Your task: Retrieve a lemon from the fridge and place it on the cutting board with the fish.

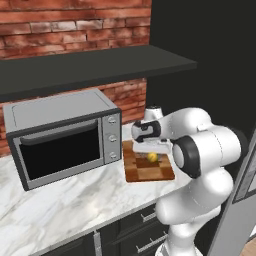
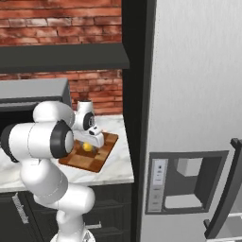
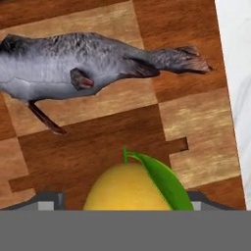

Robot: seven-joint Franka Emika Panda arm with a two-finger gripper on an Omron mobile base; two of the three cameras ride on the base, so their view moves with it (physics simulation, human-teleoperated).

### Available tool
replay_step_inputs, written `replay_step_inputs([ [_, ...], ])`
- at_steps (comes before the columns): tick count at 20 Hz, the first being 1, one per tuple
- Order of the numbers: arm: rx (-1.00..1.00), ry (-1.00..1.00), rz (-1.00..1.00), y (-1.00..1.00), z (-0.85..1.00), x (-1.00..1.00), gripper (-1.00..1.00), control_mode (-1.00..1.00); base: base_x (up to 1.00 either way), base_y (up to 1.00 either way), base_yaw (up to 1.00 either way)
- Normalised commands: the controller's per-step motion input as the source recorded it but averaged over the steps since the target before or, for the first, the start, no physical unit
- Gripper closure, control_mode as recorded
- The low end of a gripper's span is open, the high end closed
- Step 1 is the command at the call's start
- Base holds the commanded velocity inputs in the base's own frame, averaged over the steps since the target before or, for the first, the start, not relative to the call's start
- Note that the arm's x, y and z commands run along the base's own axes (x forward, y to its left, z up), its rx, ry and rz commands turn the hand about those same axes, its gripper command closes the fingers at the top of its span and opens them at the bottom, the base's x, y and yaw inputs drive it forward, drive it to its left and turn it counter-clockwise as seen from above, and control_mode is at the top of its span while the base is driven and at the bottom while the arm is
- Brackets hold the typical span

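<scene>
Fingers (image 3: pixel 49 200) show as two small grey tips, one either side of the lemon (image 3: pixel 128 188); whether they touch its skin cannot be told. Between them the lemon, yellow with a green leaf at its tip, sits low over the board (image 3: pixel 196 122), in the hand view. Seen from the base, the gripper (image 1: pixel 152 150) hangs just above the board, the lemon still between its fingers, so the placing step is not yet done. Beyond the fruit lies the fish (image 3: pixel 83 63), slim and grey, well apart from it across the checkered squares; the lemon is presumably to be set on bare wood to avoid the fish. Farther out, the board lies on a marble counter (image 1: pixel 65 200), with a microwave (image 1: pixel 62 135) to its left under a dark shelf and brick wall. To the right stands the fridge (image 2: pixel 198 94), its dispenser panel facing the camera. Next would come a short lowering to set down the fruit.
</scene>
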Motion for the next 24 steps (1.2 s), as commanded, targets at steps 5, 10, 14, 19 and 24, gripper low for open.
replay_step_inputs([
  [5, 0.00, -0.05, 0.00, 0.00, 0.11, -0.01, -1.00, -1.00, 0.00, 0.00, 0.00],
  [10, -0.11, -0.10, -0.01, -0.01, -0.16, 0.10, -1.00, -1.00, 0.00, 0.00, 0.00],
  [14, -0.19, 0.00, 0.06, 0.03, 0.00, 0.14, -1.00, -1.00, 0.00, 0.00, 0.00],
  [19, -0.04, 0.01, 0.00, 0.02, 0.13, 0.00, -1.00, -1.00, 0.00, 0.00, 0.00],
  [24, 0.00, 0.00, 0.00, 0.00, 0.27, -0.20, -1.00, -1.00, 0.00, 0.00, 0.00],
])
